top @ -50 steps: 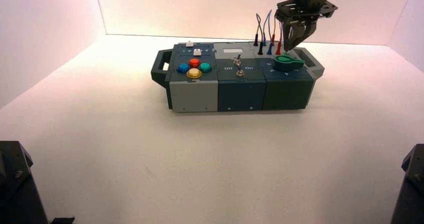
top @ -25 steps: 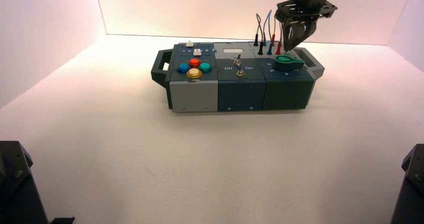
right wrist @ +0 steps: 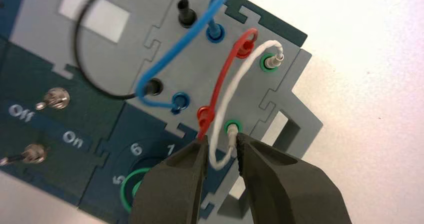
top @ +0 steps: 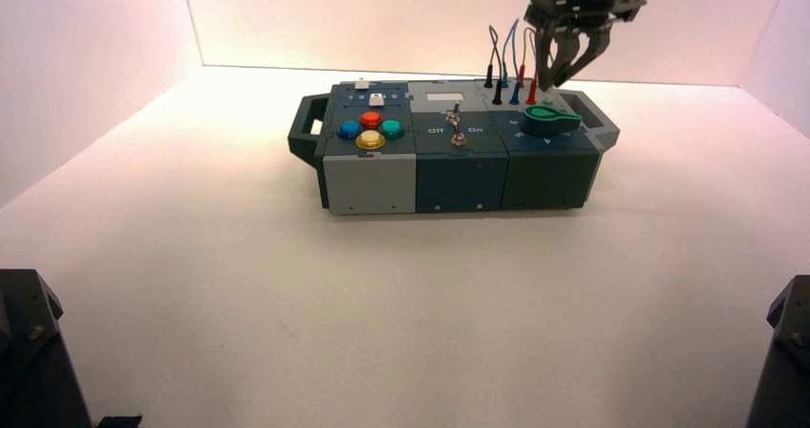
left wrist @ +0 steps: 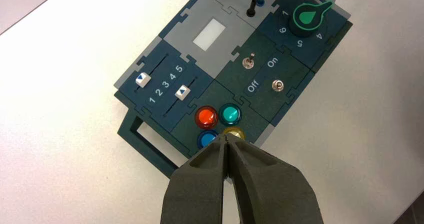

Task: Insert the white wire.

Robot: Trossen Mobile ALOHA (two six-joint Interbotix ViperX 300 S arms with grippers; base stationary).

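Lift your right gripper (right wrist: pixel 222 144) straight up, clear of the white wire (right wrist: pixel 227 96), before you swing away; its fingers stand apart around the wire's near end, and you seem to have let go, though light contact can't be ruled out. The wire arches between two green-ringed sockets (right wrist: pixel 268 63) by the box's (top: pixel 464 181) right edge, both plugs looking seated; avoid snagging the loop. Your left gripper (left wrist: pixel 226 136) waits above the box's front left corner, fingertips together.
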